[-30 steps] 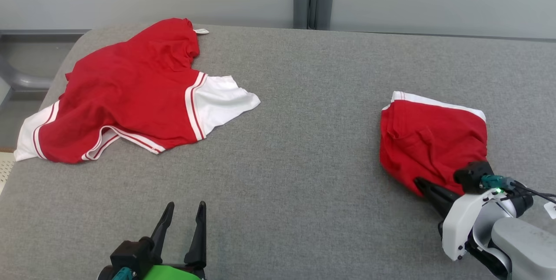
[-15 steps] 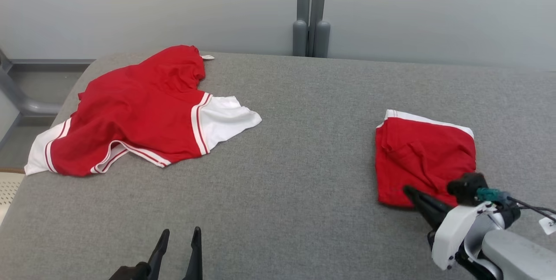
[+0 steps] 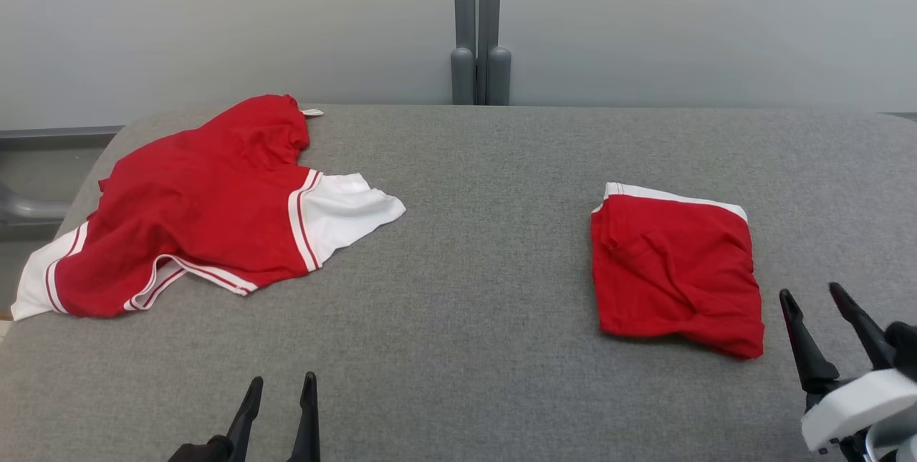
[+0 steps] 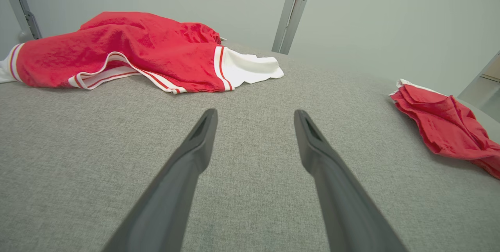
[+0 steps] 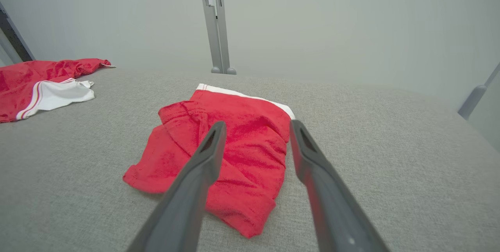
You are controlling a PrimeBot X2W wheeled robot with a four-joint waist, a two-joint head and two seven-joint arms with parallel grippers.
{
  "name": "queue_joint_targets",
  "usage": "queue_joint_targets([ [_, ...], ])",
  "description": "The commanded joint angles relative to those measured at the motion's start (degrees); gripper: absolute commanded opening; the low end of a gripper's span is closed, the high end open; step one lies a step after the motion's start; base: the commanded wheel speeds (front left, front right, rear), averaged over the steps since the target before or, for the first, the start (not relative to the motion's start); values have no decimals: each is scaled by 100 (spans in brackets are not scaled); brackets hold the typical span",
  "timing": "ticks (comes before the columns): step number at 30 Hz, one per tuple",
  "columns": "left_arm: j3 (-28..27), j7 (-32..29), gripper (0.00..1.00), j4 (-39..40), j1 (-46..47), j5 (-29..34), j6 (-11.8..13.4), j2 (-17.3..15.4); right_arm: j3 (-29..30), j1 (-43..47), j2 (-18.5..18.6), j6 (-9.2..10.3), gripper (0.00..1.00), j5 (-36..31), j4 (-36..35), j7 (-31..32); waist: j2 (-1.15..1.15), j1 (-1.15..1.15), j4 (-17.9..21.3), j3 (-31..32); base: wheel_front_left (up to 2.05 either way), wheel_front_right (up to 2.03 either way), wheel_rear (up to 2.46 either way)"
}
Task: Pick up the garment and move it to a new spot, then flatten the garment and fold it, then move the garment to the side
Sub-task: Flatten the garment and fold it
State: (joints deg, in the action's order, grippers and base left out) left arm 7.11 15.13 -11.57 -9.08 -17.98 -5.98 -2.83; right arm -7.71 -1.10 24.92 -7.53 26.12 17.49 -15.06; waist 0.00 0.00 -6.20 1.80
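Note:
A folded red garment (image 3: 673,272) with a white edge lies flat on the right side of the grey padded table (image 3: 487,233). My right gripper (image 3: 810,291) stands open just right of its near corner, apart from the cloth and holding nothing. In the right wrist view the folded garment (image 5: 250,154) lies beyond the open right gripper (image 5: 257,123). My left gripper (image 3: 284,378) is open and empty at the near edge, left of centre. In the left wrist view the left gripper (image 4: 255,112) points over bare table, with the folded garment (image 4: 441,123) at the right.
A second red and white garment (image 3: 193,204) lies spread and rumpled at the table's far left, seen too as the crumpled garment (image 4: 136,52) in the left wrist view. A grey wall with a vertical post (image 3: 476,25) stands behind the table.
My right gripper has opened, let go of the folded garment's near corner and drawn back to the right. The garment now lies flat. The head camera has shifted.

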Motion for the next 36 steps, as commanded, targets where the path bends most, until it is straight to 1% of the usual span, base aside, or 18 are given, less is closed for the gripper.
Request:
queue_joint_targets([
  [1, -37, 1, 100, 12, -88, 39, -11, -14, 247, 192, -151, 8, 100, -153, -103, -14, 0, 0, 26, -11, 0, 0, 0],
  [3, -58, 1, 100, 11, -109, 53, -19, -14, 667, 424, -357, 8, 100, -448, -247, -14, 0, 0, 51, -14, 0, 0, 0],
  [6, -82, 1, 100, -8, -127, 55, -34, -14, 1287, 751, -759, 7, 100, -752, -464, -15, 0, 0, 78, -1, 0, 0, 0],
  [9, -107, 1, 100, -10, -153, 64, -43, -14, 1586, 998, -1040, 7, 100, -906, -608, -15, 0, 0, 103, 7, 0, 0, 0],
  [12, -119, 1, 100, -15, -191, 87, -42, -14, 1644, 1133, -1213, 7, 100, -969, -638, -15, 0, 0, 138, 18, 0, 0, 0],
  [16, -129, 1, 100, -8, -170, 99, -44, -14, 1607, 1120, -1291, 8, 100, -1025, -606, -15, 0, 0, 168, -7, 0, 0, 0],
  [19, -107, 1, 100, 2, -106, 112, -49, -14, 1497, 962, -1240, 8, 100, -962, -592, -15, 0, 0, 160, -63, 0, 0, 0],
  [21, -83, 1, 100, 0, -33, 114, -53, -14, 1343, 810, -1112, 7, 100, -856, -496, -15, 0, 0, 139, -135, 0, 0, 0],
  [22, -59, 1, 100, -16, 10, 121, -60, -14, 1257, 688, -1004, 8, 69, -803, -394, -15, 0, 0, 123, -180, 0, 0, 0],
  [23, -42, 1, 100, -25, 47, 130, -67, -14, 1129, 572, -901, 8, 29, -765, -288, -15, 0, 0, 107, -231, 0, 0, 0],
  [24, -27, 1, 100, -15, 119, 141, -77, -14, 966, 371, -757, 8, 0, -700, -136, -15, 0, 0, 87, -354, 0, 0, 0],
  [26, 10, 1, 100, -12, 251, 153, -96, -14, 675, -111, -454, 8, 0, -705, 184, 42, 0, 0, 39, -573, 0, 0, 0],
  [27, 46, 1, 100, -23, 363, 149, -102, -14, 408, -653, -275, 7, 0, -723, 497, 186, 0, 0, -5, -773, 0, 0, 0],
  [29, 76, 1, 100, -44, 477, 122, -111, -14, 118, -1132, -139, 8, 0, -816, 823, 351, 0, 0, -63, -940, 0, 0, 0],
  [33, 152, 1, 100, -73, 716, 37, -134, -14, -425, -2027, -32, 8, 0, -837, 1384, 568, 0, 0, -228, -1265, 0, 0, 0],
  [36, 209, 1, 100, -107, 866, -24, -144, -14, -845, -2420, 7, 8, 0, -748, 1769, 685, 0, 0, -340, -1418, 0, 0, 0],
])
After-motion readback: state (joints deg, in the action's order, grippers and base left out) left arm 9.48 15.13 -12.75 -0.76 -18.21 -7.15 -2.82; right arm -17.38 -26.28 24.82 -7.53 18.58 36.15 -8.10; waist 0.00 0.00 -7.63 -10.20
